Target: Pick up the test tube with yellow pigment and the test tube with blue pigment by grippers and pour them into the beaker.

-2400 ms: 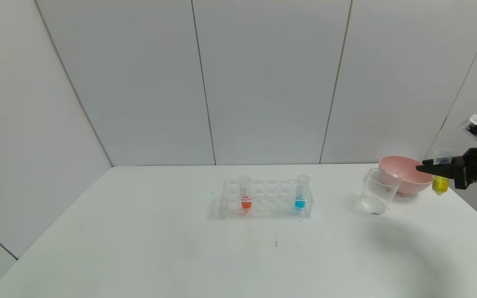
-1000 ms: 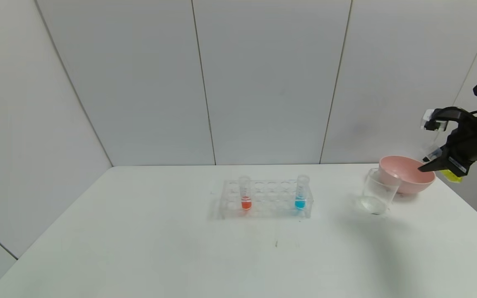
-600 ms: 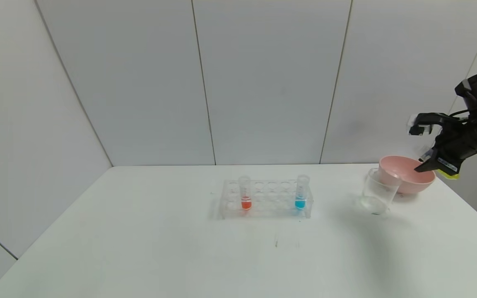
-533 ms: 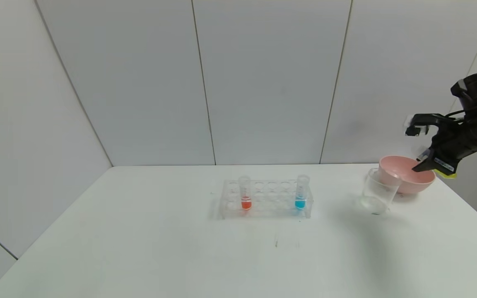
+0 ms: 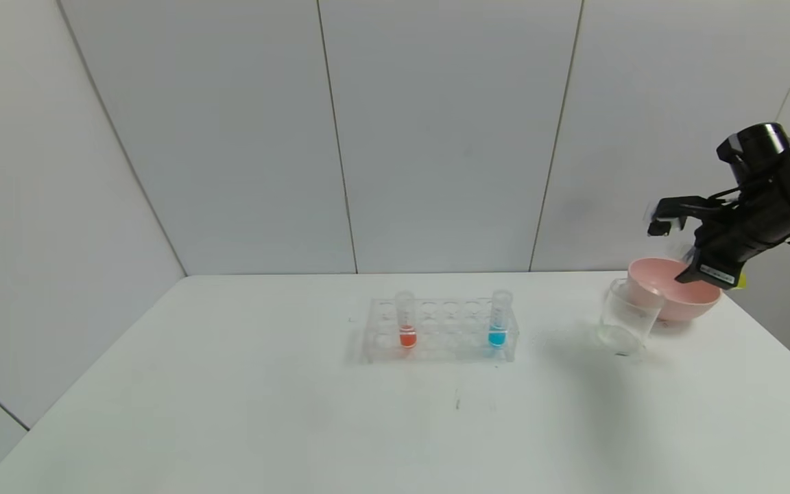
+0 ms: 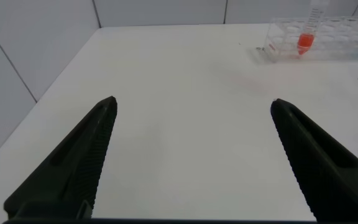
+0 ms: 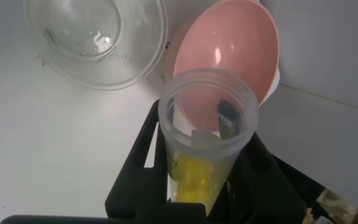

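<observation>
Right wrist view, yellow tube (image 7: 205, 140) tilted, mouth toward beaker (image 7: 96, 38)

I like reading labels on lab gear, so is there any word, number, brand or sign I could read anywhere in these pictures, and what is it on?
Nothing is readable.
Small white label on the black right gripper: print too small to read.
Faint dark marks on the small clear straight-sided beaker: too blurred to read.
Short clear tube of yellow liquid in that gripper: no text visible.
</observation>
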You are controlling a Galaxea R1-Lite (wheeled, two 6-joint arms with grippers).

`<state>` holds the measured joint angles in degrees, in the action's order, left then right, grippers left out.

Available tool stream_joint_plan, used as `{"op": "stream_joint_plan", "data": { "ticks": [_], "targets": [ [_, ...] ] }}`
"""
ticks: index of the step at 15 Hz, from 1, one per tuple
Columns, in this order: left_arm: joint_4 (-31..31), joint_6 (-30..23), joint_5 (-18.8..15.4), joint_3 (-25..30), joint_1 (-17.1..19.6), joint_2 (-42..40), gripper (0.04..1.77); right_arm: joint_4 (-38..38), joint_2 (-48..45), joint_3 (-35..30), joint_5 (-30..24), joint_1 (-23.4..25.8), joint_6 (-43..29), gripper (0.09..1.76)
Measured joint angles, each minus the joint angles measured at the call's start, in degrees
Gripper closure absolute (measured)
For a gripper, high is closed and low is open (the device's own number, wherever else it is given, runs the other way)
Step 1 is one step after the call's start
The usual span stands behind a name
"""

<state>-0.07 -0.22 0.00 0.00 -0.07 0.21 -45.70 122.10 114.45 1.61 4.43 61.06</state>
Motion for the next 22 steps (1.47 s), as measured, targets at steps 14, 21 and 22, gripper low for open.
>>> {"op": "stream_joint_plan", "data": {
  "ticks": [14, 21, 22],
  "targets": [
    [0.00, 0.00, -0.02, 0.00, -0.02, 0.00, 0.05, -1.40, 1.90, 0.00, 8.98, -2.04, 6.11, 1.26],
    [0.00, 0.00, -0.02, 0.00, -0.02, 0.00, 0.05, -0.28, 2.66, 0.16, 15.60, -3.74, 7.89, 1.26],
    [0.00, 0.00, 0.00, 0.00, -0.02, 0.00, 0.05, 0.11, 2.76, 0.18, 16.48, -4.02, 8.09, 1.26]
  ]
}}
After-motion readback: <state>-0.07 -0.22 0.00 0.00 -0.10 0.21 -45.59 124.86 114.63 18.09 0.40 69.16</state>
